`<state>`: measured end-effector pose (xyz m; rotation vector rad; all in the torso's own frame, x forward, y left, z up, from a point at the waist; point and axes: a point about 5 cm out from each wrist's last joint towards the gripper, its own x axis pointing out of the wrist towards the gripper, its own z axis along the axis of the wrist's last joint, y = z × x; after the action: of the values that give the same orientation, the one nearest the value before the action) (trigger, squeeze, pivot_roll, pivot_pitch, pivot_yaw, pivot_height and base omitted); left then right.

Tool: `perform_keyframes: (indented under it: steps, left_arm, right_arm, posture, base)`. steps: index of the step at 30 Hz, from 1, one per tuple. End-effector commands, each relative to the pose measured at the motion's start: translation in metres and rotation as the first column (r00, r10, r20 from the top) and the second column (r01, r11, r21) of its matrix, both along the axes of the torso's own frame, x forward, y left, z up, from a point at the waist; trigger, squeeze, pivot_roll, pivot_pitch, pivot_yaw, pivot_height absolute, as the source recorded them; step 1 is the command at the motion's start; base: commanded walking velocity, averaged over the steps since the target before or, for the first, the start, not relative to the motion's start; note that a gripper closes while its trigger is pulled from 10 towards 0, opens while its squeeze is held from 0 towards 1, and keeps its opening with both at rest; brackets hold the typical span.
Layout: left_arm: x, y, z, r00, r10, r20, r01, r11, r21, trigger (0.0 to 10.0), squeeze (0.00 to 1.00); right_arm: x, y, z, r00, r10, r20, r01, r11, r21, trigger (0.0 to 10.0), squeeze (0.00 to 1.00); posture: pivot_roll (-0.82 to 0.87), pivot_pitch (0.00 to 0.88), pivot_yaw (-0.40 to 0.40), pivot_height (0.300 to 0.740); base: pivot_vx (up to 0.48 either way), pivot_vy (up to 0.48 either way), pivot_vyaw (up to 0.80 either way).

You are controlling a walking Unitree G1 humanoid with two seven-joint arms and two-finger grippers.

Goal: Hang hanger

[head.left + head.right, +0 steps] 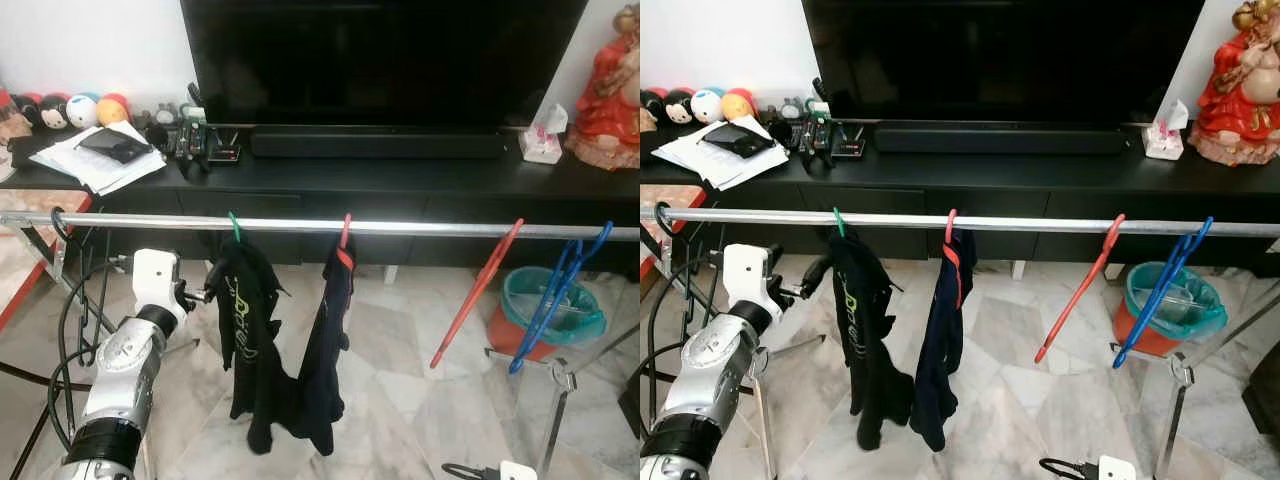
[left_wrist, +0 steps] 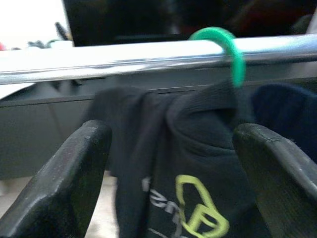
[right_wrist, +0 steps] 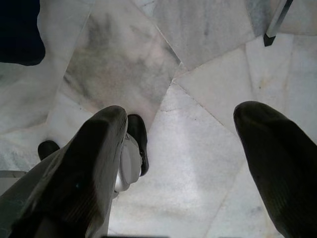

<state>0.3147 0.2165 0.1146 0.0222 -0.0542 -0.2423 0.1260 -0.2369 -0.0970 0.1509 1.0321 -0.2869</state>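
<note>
A silver rail (image 1: pixel 420 228) runs across in front of me. A green hanger's hook (image 1: pixel 234 227) sits over it, carrying a black top with a yellow-green logo (image 1: pixel 240 330). My left gripper (image 1: pixel 203 294) is open just left of that top, level with its shoulder. In the left wrist view its fingers (image 2: pixel 64 183) stand wide apart with the top (image 2: pixel 193 148) and the green hook (image 2: pixel 233 54) beyond them. A red hanger (image 1: pixel 345 232) holds a dark navy garment (image 1: pixel 325 340) beside it. My right gripper (image 3: pixel 183 163) hangs open above the marble floor.
An empty red hanger (image 1: pixel 478 290) and blue hangers (image 1: pixel 555 295) dangle further right on the rail. A teal-lined bucket (image 1: pixel 540 310) stands below them. Behind the rail are a black TV stand (image 1: pixel 400 170) and a TV (image 1: pixel 380 60). Cables (image 1: pixel 70 330) trail beside my left arm.
</note>
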Motion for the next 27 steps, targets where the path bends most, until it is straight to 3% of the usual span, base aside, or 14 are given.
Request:
perform_keyframes:
  steps: [1,9,10,11,16,25,26,27]
  left_arm:
    - [-0.001,-0.001,0.007,0.999,-0.033,0.006,0.033,0.999,-0.027,10.0,0.00]
    - [0.000,-0.007,0.020,0.990,-0.142,-0.010,0.140,0.985,-0.100,10.0,0.01]
    - [0.000,-0.007,0.020,0.989,-0.146,-0.012,0.144,0.984,-0.105,10.0,0.31]
    - [0.002,-0.008,0.021,0.988,-0.153,-0.014,0.150,0.981,-0.121,10.0,1.00]
    - [0.007,-0.009,0.020,0.984,-0.167,-0.056,0.157,0.975,-0.155,10.0,1.00]
    - [0.025,-0.027,0.017,0.978,-0.178,-0.111,0.156,0.971,-0.182,10.0,1.00]
    - [0.029,-0.031,0.013,0.976,-0.167,-0.136,0.145,0.976,-0.162,10.0,0.00]
    - [0.033,-0.033,0.009,0.976,-0.153,-0.156,0.129,0.979,-0.156,10.0,0.00]
  right_arm:
    - [-0.003,-0.002,-0.001,1.000,-0.001,-0.015,0.001,1.000,-0.001,10.0,0.00]
    - [-0.002,-0.001,-0.001,1.000,0.002,-0.013,-0.002,1.000,0.004,10.0,0.00]
    - [-0.002,-0.001,-0.001,1.000,0.001,-0.013,-0.001,1.000,0.003,10.0,0.00]
    - [-0.002,-0.002,0.000,1.000,-0.001,-0.013,0.001,1.000,0.003,10.0,0.00]
    - [-0.002,-0.003,0.000,1.000,-0.004,-0.011,0.004,1.000,0.004,10.0,0.00]
    - [0.000,-0.006,0.001,1.000,-0.025,0.002,0.025,1.000,0.009,10.0,0.00]
    - [-0.001,-0.005,0.001,0.999,-0.033,0.002,0.033,0.999,0.012,10.0,0.00]
    - [-0.002,-0.004,0.000,0.999,-0.036,0.003,0.036,0.999,0.013,10.0,0.00]
  posture:
    - [0.07,0.000,-0.007,0.740]
    - [0.07,0.000,-0.008,0.740]
    - [0.07,0.000,-0.008,0.740]
    - [0.07,0.000,-0.008,0.740]
    - [0.07,0.000,-0.004,0.740]
    - [0.05,0.000,0.027,0.740]
    - [0.05,0.000,0.032,0.740]
    - [0.05,0.000,0.036,0.740]
  base:
    - [0.000,0.000,0.00]
    - [0.000,0.000,0.00]
    - [0.000,0.000,0.00]
    - [0.000,0.000,0.00]
    - [0.000,0.000,0.00]
    - [0.000,0.000,0.00]
    - [0.000,0.000,0.00]
    - [0.000,0.000,0.00]
